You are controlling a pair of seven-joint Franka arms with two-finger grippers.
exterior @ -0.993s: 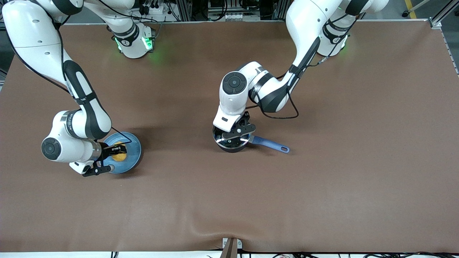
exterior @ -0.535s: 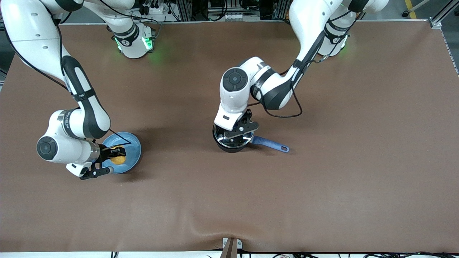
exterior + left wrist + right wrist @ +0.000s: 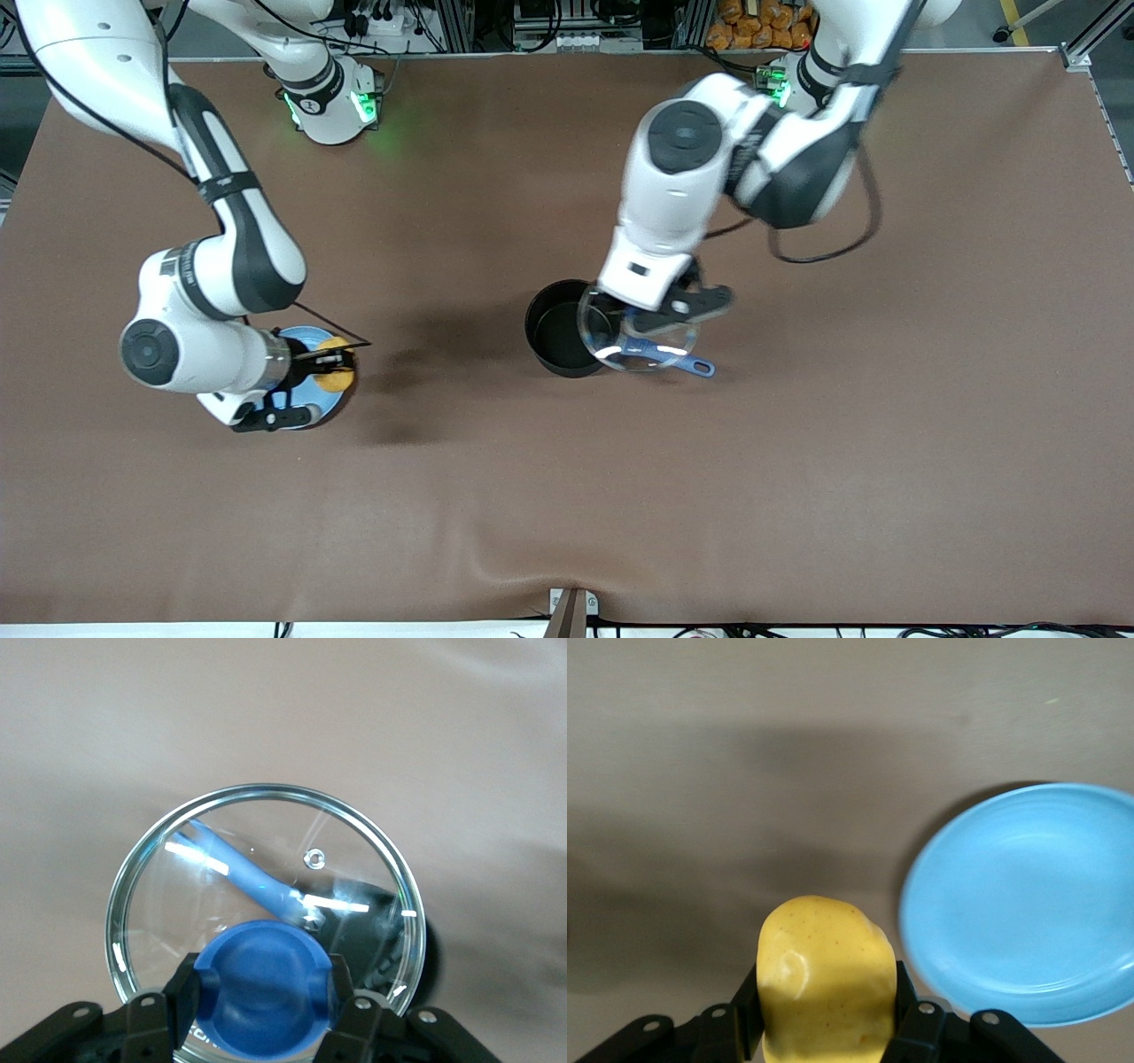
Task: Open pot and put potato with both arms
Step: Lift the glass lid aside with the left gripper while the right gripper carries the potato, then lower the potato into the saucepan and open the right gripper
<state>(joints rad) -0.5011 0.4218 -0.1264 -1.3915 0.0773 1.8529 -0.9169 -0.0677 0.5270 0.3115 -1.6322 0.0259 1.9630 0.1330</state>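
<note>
Writing: none can be read on the pot, lid, plate or arms.
Pot [image 3: 563, 330]: stands open near the middle of the table, black inside, nothing visible in it; its blue handle [image 3: 682, 361] points toward the left arm's end of the table.
Lid [image 3: 266, 921]: round clear glass with a metal rim and a blue knob [image 3: 262, 997], held in the air, level, over the pot's handle and the rim beside it.
Left gripper [image 3: 666, 310]: fingers closed on the lid's blue knob, one finger [image 3: 197, 985] at each side.
Potato [image 3: 826, 979]: yellow-orange, lifted off the table, over the plate's edge on the pot's side.
Right gripper [image 3: 326, 361]: fingers pressed against both sides of the potato.
Plate [image 3: 1028, 904]: light blue, bare, toward the right arm's end of the table, partly under the right arm's wrist in the front view.
Open room: bare brown table [image 3: 797, 461] lies between plate and pot, and all along the edge nearest the front camera.
</note>
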